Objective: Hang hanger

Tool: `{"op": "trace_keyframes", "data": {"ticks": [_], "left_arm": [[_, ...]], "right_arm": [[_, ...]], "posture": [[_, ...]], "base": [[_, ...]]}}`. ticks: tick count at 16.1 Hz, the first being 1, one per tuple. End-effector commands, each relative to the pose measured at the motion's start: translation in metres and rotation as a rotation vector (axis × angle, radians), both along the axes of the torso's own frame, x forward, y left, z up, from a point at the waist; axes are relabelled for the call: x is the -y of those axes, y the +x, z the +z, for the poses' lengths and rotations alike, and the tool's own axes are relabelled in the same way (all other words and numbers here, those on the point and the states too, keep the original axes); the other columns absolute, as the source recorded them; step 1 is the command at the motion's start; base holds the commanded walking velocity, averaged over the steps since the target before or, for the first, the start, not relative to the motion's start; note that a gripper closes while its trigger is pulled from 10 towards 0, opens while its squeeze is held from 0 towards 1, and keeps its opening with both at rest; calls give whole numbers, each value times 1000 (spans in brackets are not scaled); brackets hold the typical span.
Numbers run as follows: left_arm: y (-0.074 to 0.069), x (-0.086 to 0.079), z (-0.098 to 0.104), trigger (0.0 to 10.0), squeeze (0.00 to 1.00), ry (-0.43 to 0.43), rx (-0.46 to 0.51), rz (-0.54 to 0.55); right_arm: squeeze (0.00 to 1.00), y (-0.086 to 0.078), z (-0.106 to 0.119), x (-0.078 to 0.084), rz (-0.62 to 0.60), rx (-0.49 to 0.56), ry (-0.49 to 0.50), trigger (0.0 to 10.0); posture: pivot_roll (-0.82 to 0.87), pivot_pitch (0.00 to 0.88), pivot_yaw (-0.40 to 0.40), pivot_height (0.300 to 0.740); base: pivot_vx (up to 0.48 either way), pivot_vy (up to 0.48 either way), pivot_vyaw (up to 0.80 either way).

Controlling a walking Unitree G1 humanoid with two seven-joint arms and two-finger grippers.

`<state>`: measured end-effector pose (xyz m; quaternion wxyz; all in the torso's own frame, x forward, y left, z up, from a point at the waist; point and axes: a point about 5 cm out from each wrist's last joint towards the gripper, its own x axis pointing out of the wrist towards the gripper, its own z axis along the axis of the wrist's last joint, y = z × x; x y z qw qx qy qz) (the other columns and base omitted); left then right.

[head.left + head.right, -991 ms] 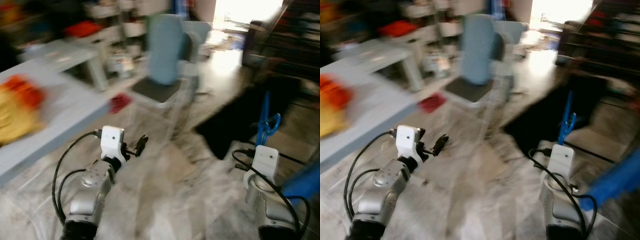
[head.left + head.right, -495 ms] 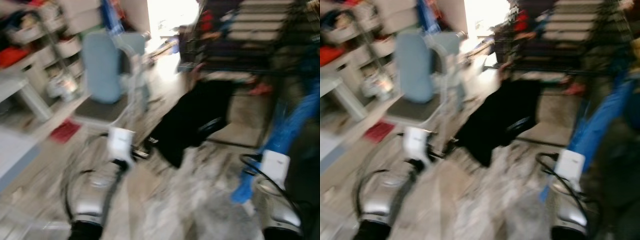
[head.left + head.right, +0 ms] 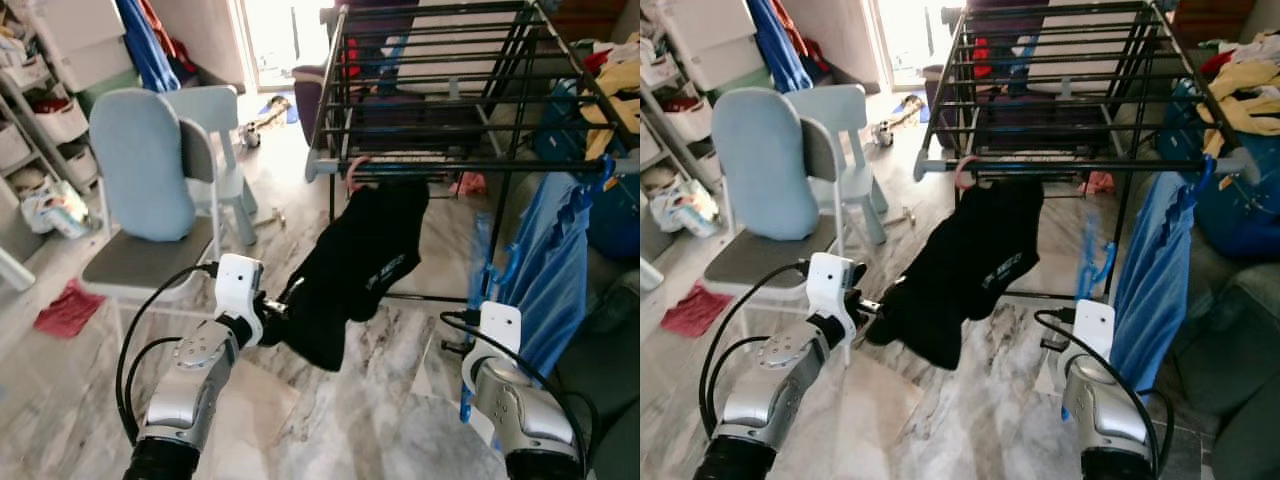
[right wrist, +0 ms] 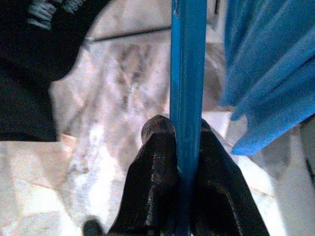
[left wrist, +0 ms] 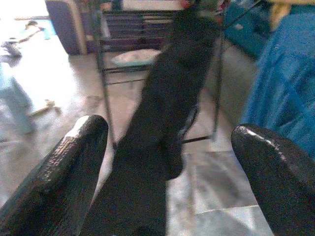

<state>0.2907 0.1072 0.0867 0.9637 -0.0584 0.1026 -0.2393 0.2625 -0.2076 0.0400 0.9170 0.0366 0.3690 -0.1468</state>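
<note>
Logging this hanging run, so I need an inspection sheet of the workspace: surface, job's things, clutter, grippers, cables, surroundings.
Surface: marble floor.
Job's things: blue hanger in the right gripper; black drying rack ahead, black garment and blue garment hung on its front rail.
Clutter: red cloth on floor, bag by shelves.
Grippers: right gripper shut on hanger; left gripper open, facing the black garment.
Cables: black cables looping off both arms.
Surroundings: blue chair, shelving.

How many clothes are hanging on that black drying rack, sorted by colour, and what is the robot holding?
Black garment hanging from the black metal drying rack: 1
Blue garment hanging from the rack's front corner: 1
Blue plastic hanger gripped in the right pincer: 1
Total clothes: 2
The left pincer is open, holding nothing.
</note>
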Motion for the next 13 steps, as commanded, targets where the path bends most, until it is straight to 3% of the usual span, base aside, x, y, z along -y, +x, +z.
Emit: {"op": "trace_keyframes", "data": {"ticks": [1,3,8,11,13], "left_arm": [[1,-4,2,10000,0,23,11,-4],[1,-4,2,10000,0,23,10,-6],[-2,0,0,10000,0,20,4,-39],[-2,1,1,10000,0,-2,0,-42],[-4,3,3,10000,0,-21,6,-65]], "right_arm": [[0,3,3,-4,16,11,11,10000],[0,3,3,-3,17,11,7,10000],[0,21,20,27,18,82,-150,10000],[0,30,28,39,-6,116,-161,10000],[0,38,34,47,-12,139,-165,10000]], "posture": [[-184,0,61,740],[-184,0,62,740],[-183,0,63,740],[-180,0,65,740],[-179,0,66,740]], "base": [[322,356,0],[326,352,0],[464,0,0],[447,0,0],[0,0,0]]}}
